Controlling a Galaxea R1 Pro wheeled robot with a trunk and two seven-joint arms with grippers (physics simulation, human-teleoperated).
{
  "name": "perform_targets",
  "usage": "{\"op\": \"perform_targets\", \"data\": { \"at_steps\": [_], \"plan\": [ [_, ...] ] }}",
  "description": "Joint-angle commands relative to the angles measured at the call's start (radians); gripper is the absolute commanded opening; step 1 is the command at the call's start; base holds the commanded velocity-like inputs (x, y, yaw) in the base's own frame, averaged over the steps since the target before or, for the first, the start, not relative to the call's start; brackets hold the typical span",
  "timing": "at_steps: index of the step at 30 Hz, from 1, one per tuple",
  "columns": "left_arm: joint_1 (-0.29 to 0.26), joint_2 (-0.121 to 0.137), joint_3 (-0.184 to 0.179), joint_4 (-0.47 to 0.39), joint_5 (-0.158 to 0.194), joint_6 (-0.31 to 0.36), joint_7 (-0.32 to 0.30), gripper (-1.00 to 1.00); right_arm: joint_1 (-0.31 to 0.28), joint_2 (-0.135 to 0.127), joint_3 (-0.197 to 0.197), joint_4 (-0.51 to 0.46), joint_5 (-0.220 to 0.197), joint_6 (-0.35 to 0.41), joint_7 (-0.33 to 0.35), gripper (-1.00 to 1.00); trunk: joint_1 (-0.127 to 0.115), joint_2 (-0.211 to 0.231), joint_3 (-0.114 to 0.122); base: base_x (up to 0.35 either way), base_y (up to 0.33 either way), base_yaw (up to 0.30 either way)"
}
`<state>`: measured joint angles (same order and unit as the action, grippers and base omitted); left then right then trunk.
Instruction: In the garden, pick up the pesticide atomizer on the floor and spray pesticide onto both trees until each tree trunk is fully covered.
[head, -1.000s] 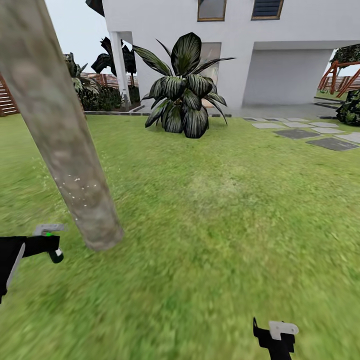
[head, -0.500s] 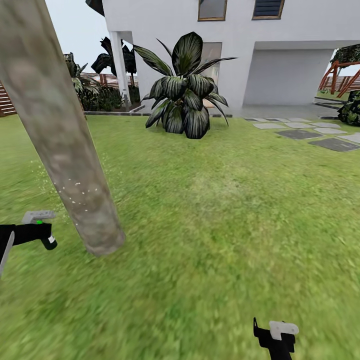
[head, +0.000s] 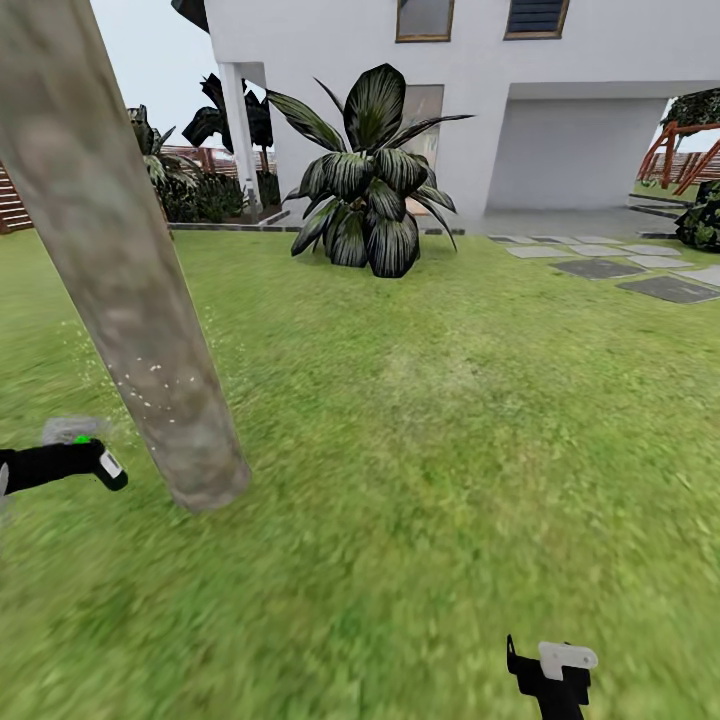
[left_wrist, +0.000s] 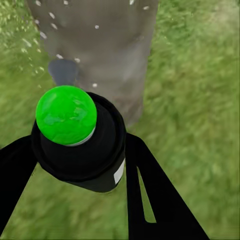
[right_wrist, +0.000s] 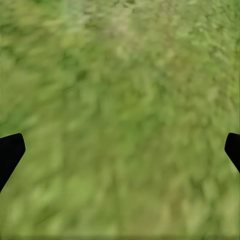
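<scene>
At the far left edge of the head view, about mid-height, I see my left tool gripping the atomizer, a black bottle with a green cap. In the left wrist view the left tool's two black fingers close on either side of the atomizer, its green top facing the camera and its nozzle end toward the trunk just beyond. White specks dot the bark there and drift over the lawn beside it.

Just right of the tool in the head view, the trunk leans from the upper left corner down to the lawn, thick and mottled grey-tan, with a scatter of white specks on its lower part, near the atomizer.

In the upper middle of the frame stands a dark broad-leaved plant in front of a white house. Grey slabs lie on the grass at the upper right, with a wooden play frame at the right edge.

At the bottom right of the head view my right tool pokes in, black with a pale plate. The right wrist view shows its two tips spread wide at the frame's edges, nothing but grass between them.
</scene>
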<state>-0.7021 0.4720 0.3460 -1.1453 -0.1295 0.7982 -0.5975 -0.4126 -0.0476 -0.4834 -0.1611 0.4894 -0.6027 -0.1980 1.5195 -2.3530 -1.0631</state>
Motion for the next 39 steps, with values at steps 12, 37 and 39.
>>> {"op": "perform_targets", "data": {
  "at_steps": [12, 37, 39],
  "plan": [
    [0.104, 0.011, 0.036, 0.018, -0.083, -0.079, 0.009, -1.0, 0.0, 0.001, 0.0, 0.0, 0.0, 0.0, 0.0, 1.0, 0.0, 0.0, 0.0, 0.0, 0.0, 0.0],
    [0.292, -0.307, 0.188, 0.058, -0.086, -0.281, 0.359, -1.0, 0.0, 0.001, 0.0, 0.0, 0.0, 0.0, 0.0, 1.0, 0.0, 0.0, 0.0, 0.084, -0.217, 0.006],
    [0.292, -0.307, 0.188, 0.058, -0.088, -0.278, 0.36, -1.0, 0.0, 0.001, 0.0, 0.0, 0.0, 0.0, 0.0, 1.0, 0.0, 0.0, 0.0, 0.181, -0.224, 0.0]
  ]
}}
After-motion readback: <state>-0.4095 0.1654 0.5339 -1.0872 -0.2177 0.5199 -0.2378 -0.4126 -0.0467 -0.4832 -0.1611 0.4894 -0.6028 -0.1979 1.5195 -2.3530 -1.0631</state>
